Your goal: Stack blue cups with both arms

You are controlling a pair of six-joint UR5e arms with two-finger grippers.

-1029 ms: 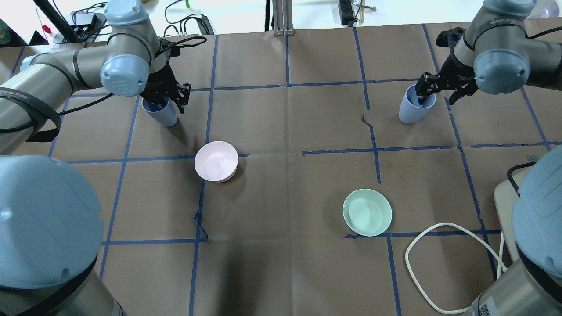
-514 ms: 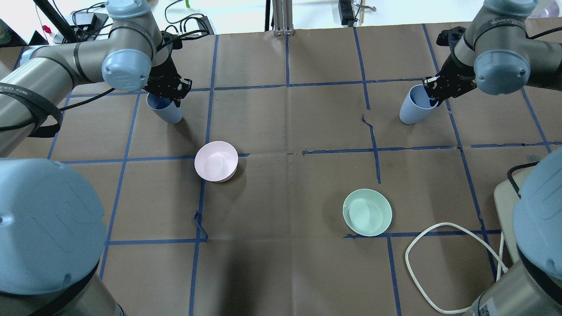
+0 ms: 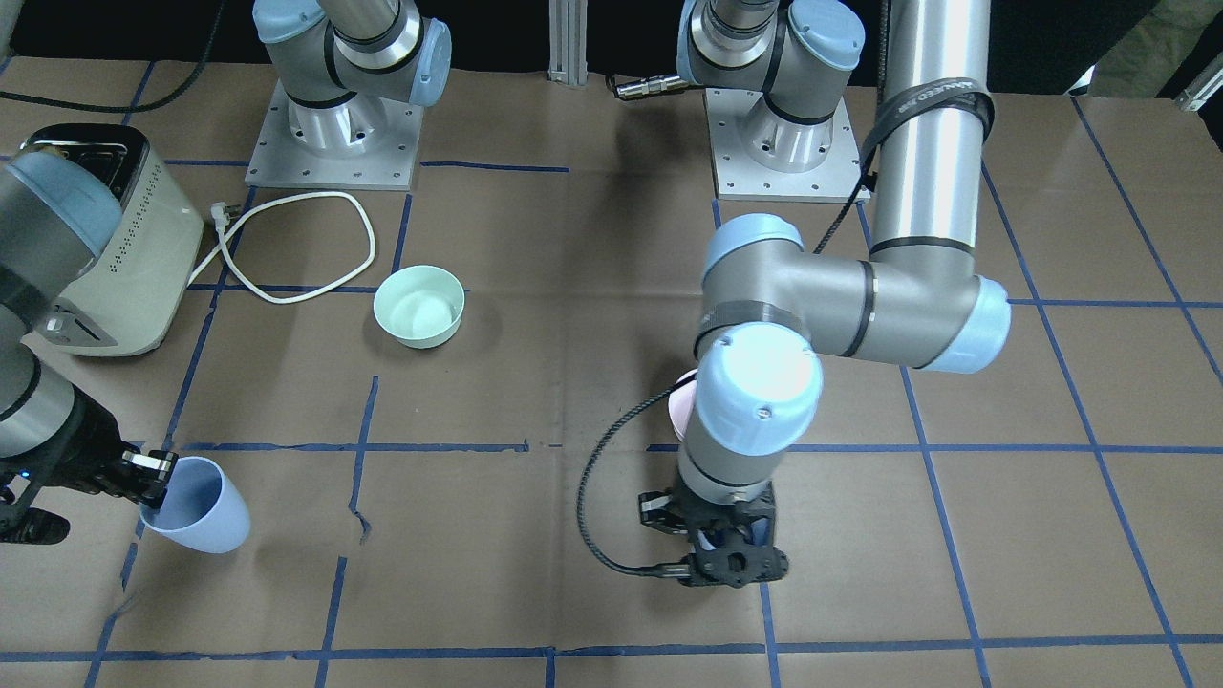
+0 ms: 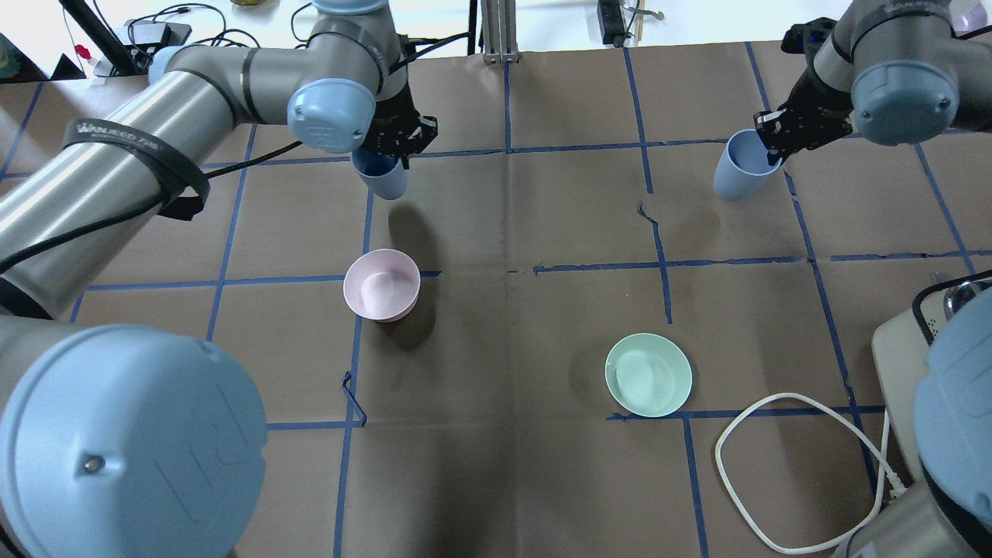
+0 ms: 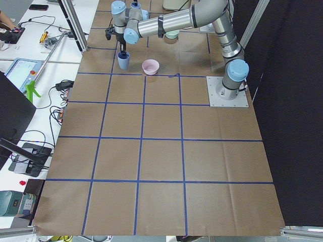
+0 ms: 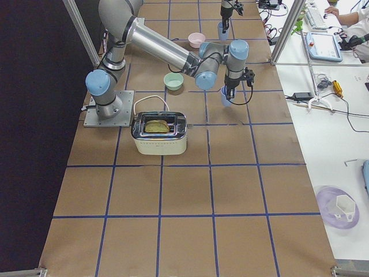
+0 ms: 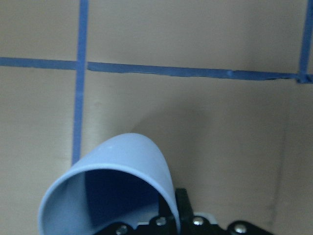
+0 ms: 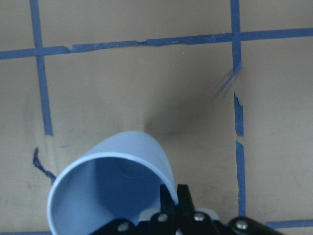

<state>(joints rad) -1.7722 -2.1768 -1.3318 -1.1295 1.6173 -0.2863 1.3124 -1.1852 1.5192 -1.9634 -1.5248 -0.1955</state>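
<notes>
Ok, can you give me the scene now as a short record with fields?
left hand: shut on the rim of one blue cup
right hand: shut on the rim of the other blue cup, tilted
stacked: not yet, cups far apart
pink bowl: on table, empty
green bowl: on table, empty
toaster: bread inside

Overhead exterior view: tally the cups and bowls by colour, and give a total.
Blue cups: 2, the left cup gripped at its rim by the left gripper and the right cup gripped at its rim by the right gripper
Pink bowl: 1
Green bowl: 1
Total: 4
</notes>
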